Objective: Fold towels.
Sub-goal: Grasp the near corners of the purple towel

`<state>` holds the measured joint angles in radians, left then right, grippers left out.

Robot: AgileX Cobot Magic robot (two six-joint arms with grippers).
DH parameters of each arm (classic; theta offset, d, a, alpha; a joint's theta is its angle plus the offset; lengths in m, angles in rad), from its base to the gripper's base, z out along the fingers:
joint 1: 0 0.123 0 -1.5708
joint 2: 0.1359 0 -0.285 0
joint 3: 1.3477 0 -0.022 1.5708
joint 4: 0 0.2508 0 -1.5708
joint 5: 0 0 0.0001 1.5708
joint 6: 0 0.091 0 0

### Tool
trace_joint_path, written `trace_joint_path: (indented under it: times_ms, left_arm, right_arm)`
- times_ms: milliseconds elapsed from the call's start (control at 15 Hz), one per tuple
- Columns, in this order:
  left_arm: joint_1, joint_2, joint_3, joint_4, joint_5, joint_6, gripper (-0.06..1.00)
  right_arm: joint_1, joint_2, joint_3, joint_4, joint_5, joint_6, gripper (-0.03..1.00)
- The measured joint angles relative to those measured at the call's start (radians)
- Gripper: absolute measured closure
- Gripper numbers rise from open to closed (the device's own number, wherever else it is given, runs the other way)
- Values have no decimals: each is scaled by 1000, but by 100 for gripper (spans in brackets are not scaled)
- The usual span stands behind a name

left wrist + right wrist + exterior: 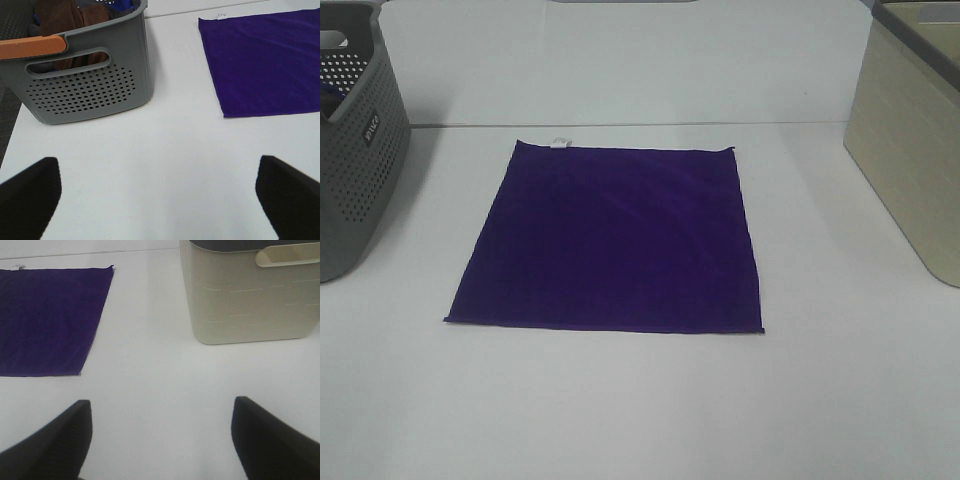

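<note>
**One towel, two baskets, two released end effectors**

One deep purple towel (605, 240) lies spread flat at the middle of the tabletop (640, 410), its single white tag (559, 141) on the far edge. The left end effector (157, 175) and right end effector (162, 405) both stand wide apart, grasping nothing, over the near edge. The towel lies well apart from each, with bare tabletop between. A grey perforated basket (360, 170) holding brown cloths (70, 20) sits at the left edge, and a beige basket (910, 170) at the right edge.
</note>
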<state>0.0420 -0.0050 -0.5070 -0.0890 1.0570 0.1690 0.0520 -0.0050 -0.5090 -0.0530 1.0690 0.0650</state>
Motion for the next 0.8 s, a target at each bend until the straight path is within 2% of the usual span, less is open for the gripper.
trace_joint_path:
  times_ms: [800]
  left_arm:
    - [0,0,0,0,0,0,-4]
  right_arm:
    - [0,0,0,0,0,0,21]
